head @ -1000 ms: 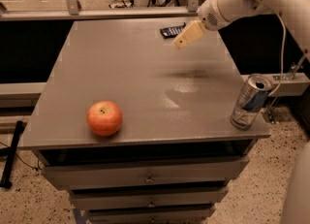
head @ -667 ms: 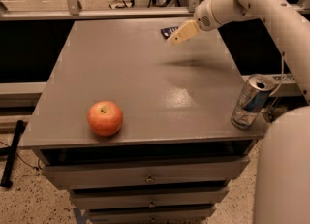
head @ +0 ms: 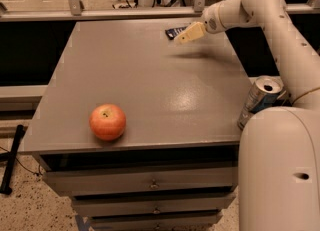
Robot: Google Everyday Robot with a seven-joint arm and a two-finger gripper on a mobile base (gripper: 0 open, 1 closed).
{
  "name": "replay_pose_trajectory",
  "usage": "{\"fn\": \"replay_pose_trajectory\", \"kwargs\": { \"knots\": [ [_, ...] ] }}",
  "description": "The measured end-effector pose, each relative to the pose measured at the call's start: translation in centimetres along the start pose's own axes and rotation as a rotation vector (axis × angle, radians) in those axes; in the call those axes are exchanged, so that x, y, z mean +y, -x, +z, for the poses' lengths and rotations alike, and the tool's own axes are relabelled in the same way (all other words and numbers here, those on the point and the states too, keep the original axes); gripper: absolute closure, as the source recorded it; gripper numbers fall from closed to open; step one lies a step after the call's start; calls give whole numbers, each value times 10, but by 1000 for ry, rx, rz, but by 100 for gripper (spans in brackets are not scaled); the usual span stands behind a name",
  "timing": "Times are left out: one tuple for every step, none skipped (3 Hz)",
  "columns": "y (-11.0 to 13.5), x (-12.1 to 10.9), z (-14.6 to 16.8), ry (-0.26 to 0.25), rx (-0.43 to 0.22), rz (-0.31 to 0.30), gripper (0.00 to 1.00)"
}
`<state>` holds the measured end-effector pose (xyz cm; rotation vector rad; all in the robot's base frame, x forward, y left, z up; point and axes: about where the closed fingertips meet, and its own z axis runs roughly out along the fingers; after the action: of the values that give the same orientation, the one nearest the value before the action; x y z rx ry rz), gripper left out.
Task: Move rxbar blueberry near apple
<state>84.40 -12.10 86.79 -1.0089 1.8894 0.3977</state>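
Since a second ago gripper (head: 183, 36) edged left, now just beside bar (head: 172, 32), upper centre-right; grip state: cannot tell; apple (head: 107, 121) lower left, well apart; can (head: 259, 101) right edge.

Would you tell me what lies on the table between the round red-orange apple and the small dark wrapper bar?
Only bare grey tabletop, as the camera view shows; the tan gripper hovers beside the dark wrapper bar.

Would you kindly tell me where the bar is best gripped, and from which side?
Probably across its narrow width near the middle, coming from above: the bar lies flat near the table's far edge and looks too thin for a side approach. The claw hovers just beside it.
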Motion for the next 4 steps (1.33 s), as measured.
{"fn": "replay_pose_trajectory", "kwargs": {
  "knots": [
    [-12,-9,-1,6,-26,42,0],
    [-15,-11,5,21,-60,76,0],
    [-15,-19,13,2,-82,97,0],
    [-9,-26,22,-61,-67,74,0]
  ]
}}
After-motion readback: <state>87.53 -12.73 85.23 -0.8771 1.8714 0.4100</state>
